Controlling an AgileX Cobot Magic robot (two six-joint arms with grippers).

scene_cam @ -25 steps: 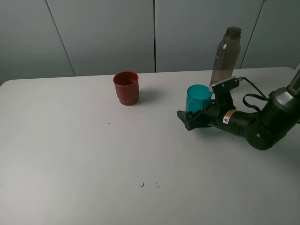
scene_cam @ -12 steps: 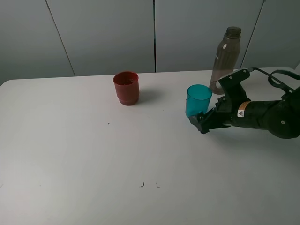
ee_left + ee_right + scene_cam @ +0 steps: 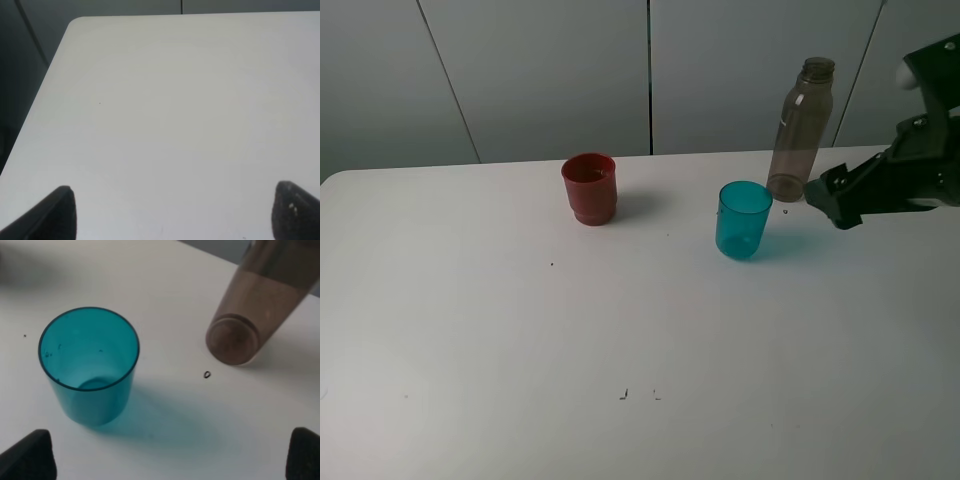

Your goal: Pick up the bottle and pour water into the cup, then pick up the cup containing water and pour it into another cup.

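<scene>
The smoky grey-brown bottle (image 3: 800, 130) stands upright at the back right of the table. The teal cup (image 3: 742, 220) stands just in front and left of it. The red cup (image 3: 589, 187) stands further left. My right gripper (image 3: 833, 203) is open and empty, raised to the right of the bottle, touching nothing. In the right wrist view the teal cup (image 3: 89, 365) and the bottle (image 3: 250, 315) lie beyond the open right gripper (image 3: 165, 460). My left gripper (image 3: 175, 212) is open over bare table and is out of the exterior view.
The white table (image 3: 470, 330) ends at a grey panelled wall behind. A tiny dark ring (image 3: 207, 374) lies beside the bottle's base. Small dark specks (image 3: 638, 394) mark the table's front middle. The left wrist view shows the table's corner (image 3: 75, 22).
My right gripper has pulled back from beside the teal cup, moving right and upward past the bottle. The teal cup stays standing where it was.
</scene>
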